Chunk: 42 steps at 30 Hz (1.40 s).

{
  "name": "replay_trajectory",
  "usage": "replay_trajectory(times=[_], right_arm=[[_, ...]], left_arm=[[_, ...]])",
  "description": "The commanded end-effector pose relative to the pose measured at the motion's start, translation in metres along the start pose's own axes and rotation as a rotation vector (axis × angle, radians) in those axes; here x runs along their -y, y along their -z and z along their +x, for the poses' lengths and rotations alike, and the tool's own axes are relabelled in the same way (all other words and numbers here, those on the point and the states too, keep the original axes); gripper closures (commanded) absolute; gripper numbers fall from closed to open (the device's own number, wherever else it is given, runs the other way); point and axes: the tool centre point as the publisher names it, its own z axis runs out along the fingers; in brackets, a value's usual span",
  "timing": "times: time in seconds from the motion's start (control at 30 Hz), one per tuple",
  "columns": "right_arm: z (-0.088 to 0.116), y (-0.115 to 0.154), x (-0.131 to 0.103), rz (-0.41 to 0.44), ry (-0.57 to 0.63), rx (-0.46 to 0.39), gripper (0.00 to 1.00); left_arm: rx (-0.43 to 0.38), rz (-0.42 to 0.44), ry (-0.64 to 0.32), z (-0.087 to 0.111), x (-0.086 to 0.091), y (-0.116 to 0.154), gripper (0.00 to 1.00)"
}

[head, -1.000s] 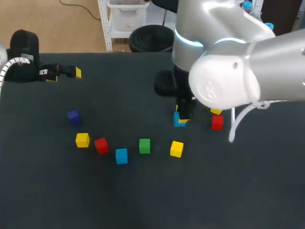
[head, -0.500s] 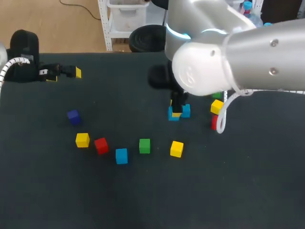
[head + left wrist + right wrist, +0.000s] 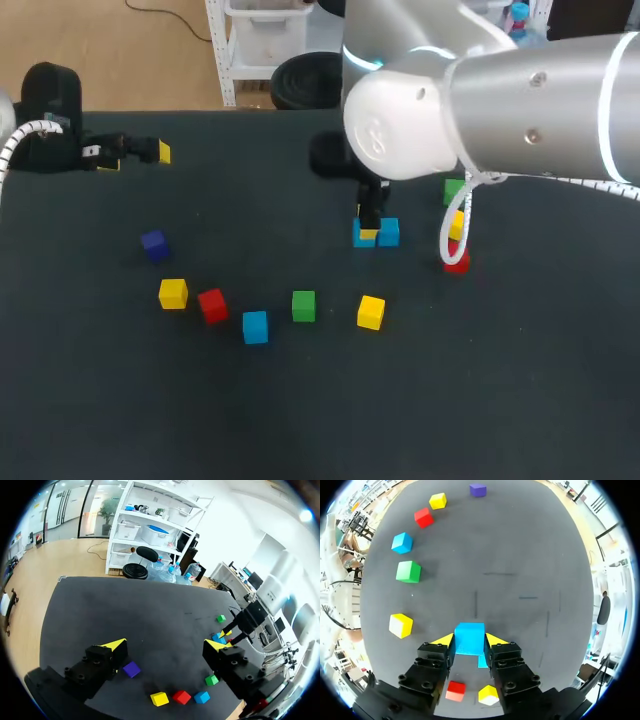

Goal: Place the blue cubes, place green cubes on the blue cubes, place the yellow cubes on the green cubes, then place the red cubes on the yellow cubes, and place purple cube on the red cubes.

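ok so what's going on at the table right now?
The right tool is shut on a blue cube, just beside a second blue cube that sits on the table. The left tool is open and empty, off at the table's far left. As far as the views show, nothing is stacked yet.

Your right gripper (image 3: 470, 640) has carried the held blue cube (image 3: 365, 236) left and farther up the table. Its arm swung aside, uncovering second blue cube (image 3: 389, 232) and green cube (image 3: 455, 190).

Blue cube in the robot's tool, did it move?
Yes. The blue cube in the right tool moved away from the yellow cube in front of it.
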Motion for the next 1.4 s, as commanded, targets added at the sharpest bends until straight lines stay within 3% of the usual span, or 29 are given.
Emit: replay_trajectory(times=[0.03, 0.5, 1.4], right_arm=[[-0.001, 0.000, 0.005, -0.015, -0.005, 0.004, 1.00], [-0.007, -0.014, 0.027, -0.038, 0.008, -0.005, 1.00], [-0.005, -0.023, 0.039, -0.081, -0.036, -0.013, 1.00]], left_arm=[[0.006, 0.007, -0.001, 0.001, -0.001, 0.000, 0.00], [0.006, 0.007, -0.001, 0.001, -0.001, 0.000, 0.00], [0.006, 0.007, -0.001, 0.001, -0.001, 0.000, 0.00]])
